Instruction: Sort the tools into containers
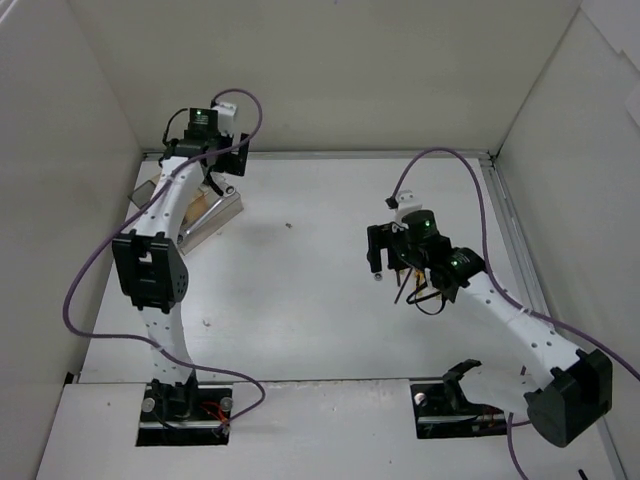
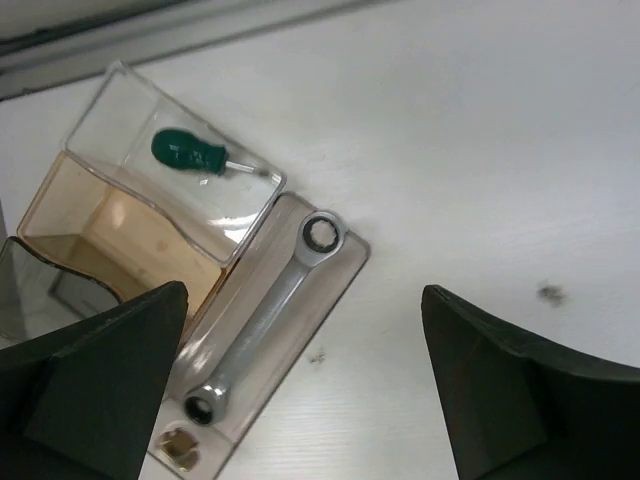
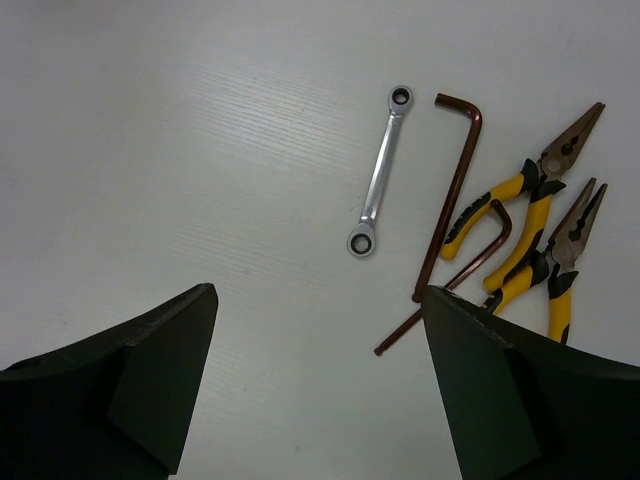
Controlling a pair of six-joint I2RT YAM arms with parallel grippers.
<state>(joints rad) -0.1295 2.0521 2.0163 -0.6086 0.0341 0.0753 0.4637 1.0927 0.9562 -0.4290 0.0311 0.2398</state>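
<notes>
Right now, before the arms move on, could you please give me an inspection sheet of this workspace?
Surface: white table, matte.
Job's things: green-handled screwdriver in a clear box; wrench in a narrow box; second wrench, hex keys and yellow-handled pliers loose on the table.
Clutter: dark speck.
Grippers: left gripper open above the boxes; right gripper open above the loose tools.
Cables: purple cables loop from both arms.
Surroundings: white walls on three sides.

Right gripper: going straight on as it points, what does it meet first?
Likely bare table: the right gripper, open, aims short of the silver wrench, with the hex keys just right of that line. Depth is unclear.
</notes>
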